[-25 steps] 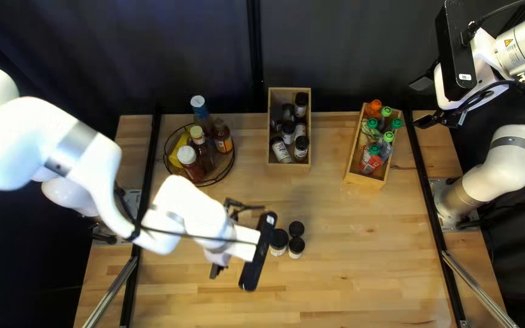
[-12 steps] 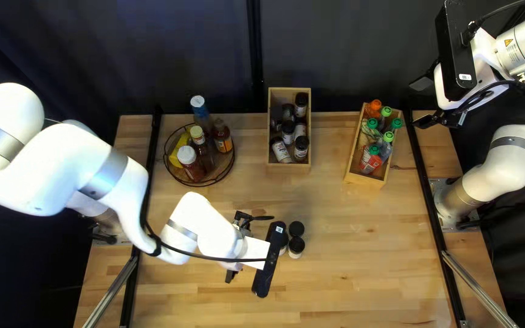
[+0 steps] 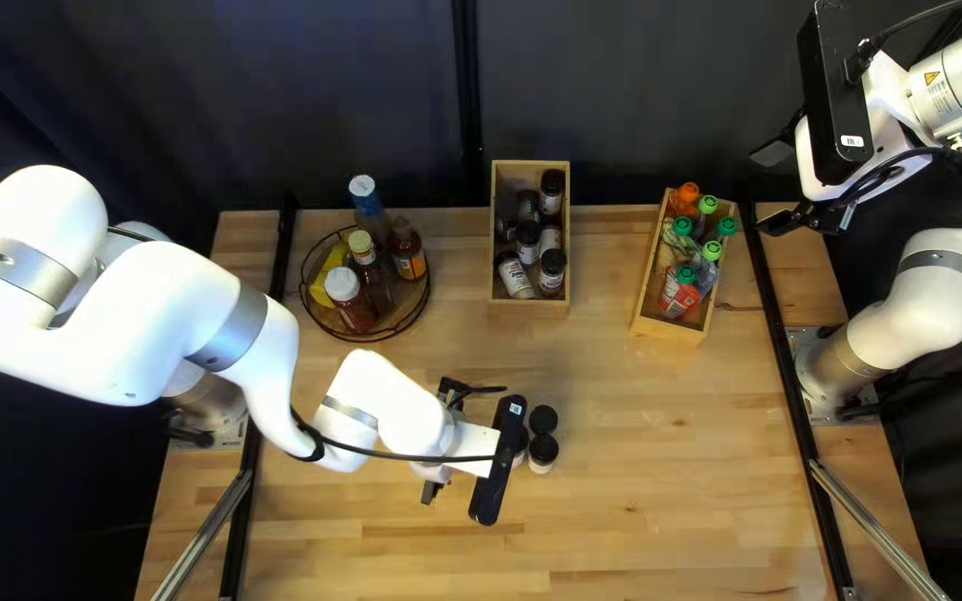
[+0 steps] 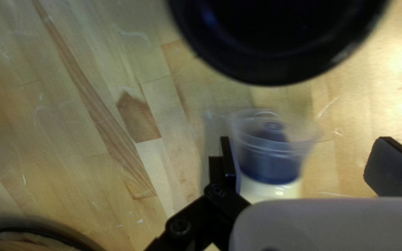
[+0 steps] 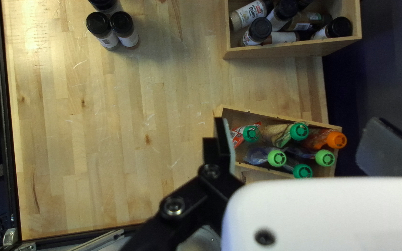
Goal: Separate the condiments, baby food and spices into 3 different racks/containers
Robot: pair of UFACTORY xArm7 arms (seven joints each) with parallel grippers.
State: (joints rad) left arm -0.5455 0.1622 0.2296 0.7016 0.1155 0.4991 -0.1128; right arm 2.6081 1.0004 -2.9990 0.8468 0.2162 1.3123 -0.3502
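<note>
**Holding left gripper (image 3: 431, 490) spread low over counter (image 3: 659, 468), near black-capped standing jars (image 3: 542, 449)**

In top left view, reaching left gripper in beside standing jars: 2 plain to see, with part of 1 more showing beside black camera bar (image 3: 499, 462). At far left of counter, keeping bottles (image 3: 409, 258) together in round rack (image 3: 401, 306). At far middle, holding boxed jars (image 3: 551, 264) in middle box (image 3: 530, 311), some upright, some tilted. To right of that, holding 6 pouches (image 3: 681, 294) in right box (image 3: 668, 334), 5 capped green and 1 orange. Past far right corner of counter, hanging right gripper (image 3: 776, 187) in air, fingers apart.

In left wrist view, showing left gripper (image 4: 303, 158) wide apart, pinching nothing. Between fingers, seeing clear tub (image 4: 271, 148), blurred, dark blue inside over pale base. Close to 1 finger, though cannot tell if touching; well apart from the other. Ahead, seeing large black disc (image 4: 278, 37), partly cut off.

In right wrist view, showing right gripper (image 5: 301, 139) spread, gripping nothing. Framing right box and pouches between fingers, well below. Farther off, seeing middle box with boxed jars, plus standing jars grouped on counter.
</note>
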